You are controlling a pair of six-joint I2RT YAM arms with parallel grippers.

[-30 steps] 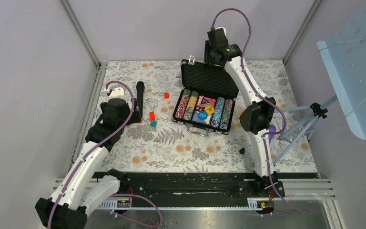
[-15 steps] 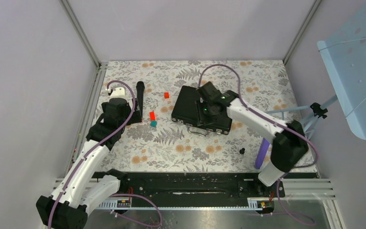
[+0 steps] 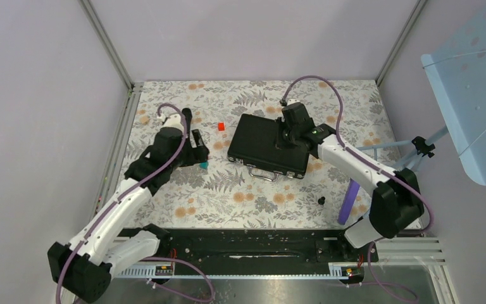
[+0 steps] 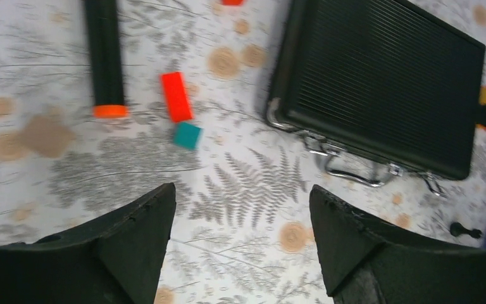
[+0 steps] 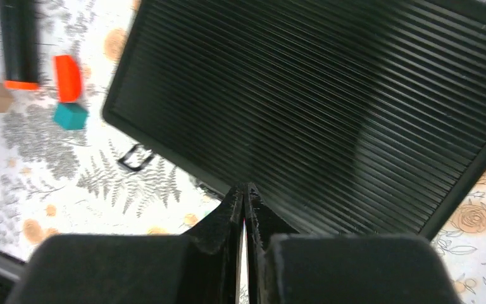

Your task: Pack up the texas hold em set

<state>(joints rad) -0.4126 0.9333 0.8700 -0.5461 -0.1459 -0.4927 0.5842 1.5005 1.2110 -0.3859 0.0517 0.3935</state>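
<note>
The black briefcase (image 3: 269, 142) lies flat on the flowered desk (image 3: 228, 202) with its ribbed lid down, so whatever it holds is hidden; chips, cards and buttons cannot be checked from here. The right tool (image 5: 245, 196) hangs over the lid near the briefcase's front edge, fingers pinched together with nothing between them, probably to press the lid home, though contact itself is hard to confirm. The handle (image 4: 348, 174) and silver latches (image 4: 316, 144) face the arms; whether the latches are snapped is unclear, so fastening them looks like the remaining step. The left tool (image 4: 240, 193) hovers to the left of the briefcase, jaws wide and empty. Left of the briefcase lie a microphone (image 4: 104, 57), a red block (image 4: 176, 95) and a teal block (image 4: 186, 135), none belonging in the case.
</note>
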